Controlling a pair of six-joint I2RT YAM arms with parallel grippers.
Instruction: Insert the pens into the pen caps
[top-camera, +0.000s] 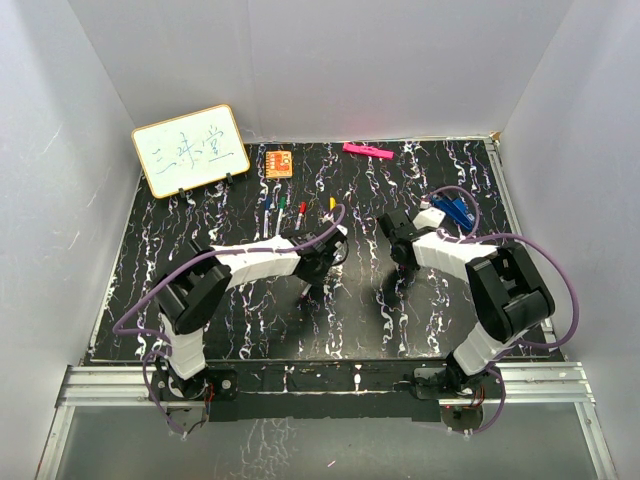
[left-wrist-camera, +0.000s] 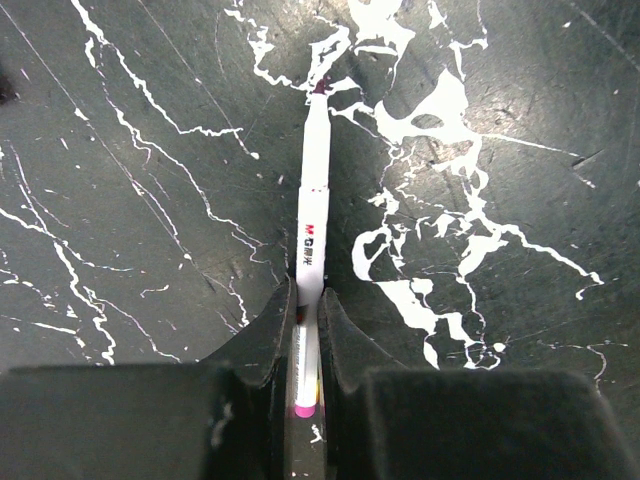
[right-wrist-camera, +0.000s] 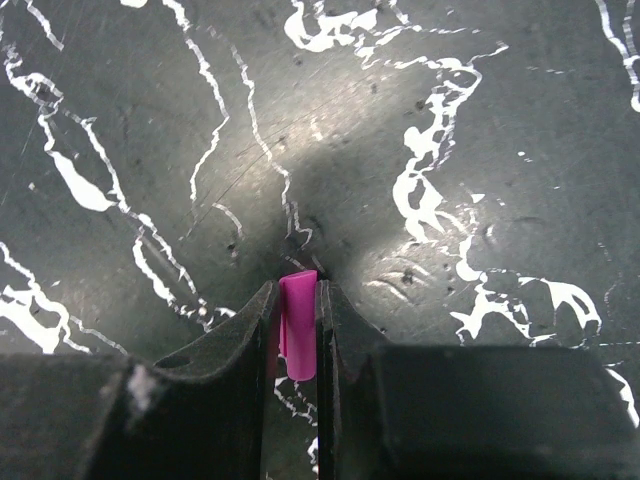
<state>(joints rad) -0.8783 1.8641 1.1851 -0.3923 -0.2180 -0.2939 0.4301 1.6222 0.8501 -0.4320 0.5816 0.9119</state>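
Note:
My left gripper (left-wrist-camera: 306, 295) is shut on a white-barrelled pen (left-wrist-camera: 313, 200). The pen points away from the wrist, its dark purple tip (left-wrist-camera: 319, 90) over the black mat, its pink end back between the fingers. My right gripper (right-wrist-camera: 296, 290) is shut on a small magenta-purple pen cap (right-wrist-camera: 298, 322), held upright between the fingertips just above the mat. In the top view the left gripper (top-camera: 318, 268) and the right gripper (top-camera: 403, 262) are at mid-table, a short gap apart. More pens with blue (top-camera: 268, 207), green (top-camera: 283, 207), red (top-camera: 302, 210) and yellow (top-camera: 332, 203) ends lie behind them.
A small whiteboard (top-camera: 190, 150) stands at the back left. An orange packet (top-camera: 279, 163) and a flat pink bar (top-camera: 367, 150) lie near the back wall. A blue clip-like object (top-camera: 455, 210) lies by the right arm. White walls enclose the black marbled mat (top-camera: 200, 220).

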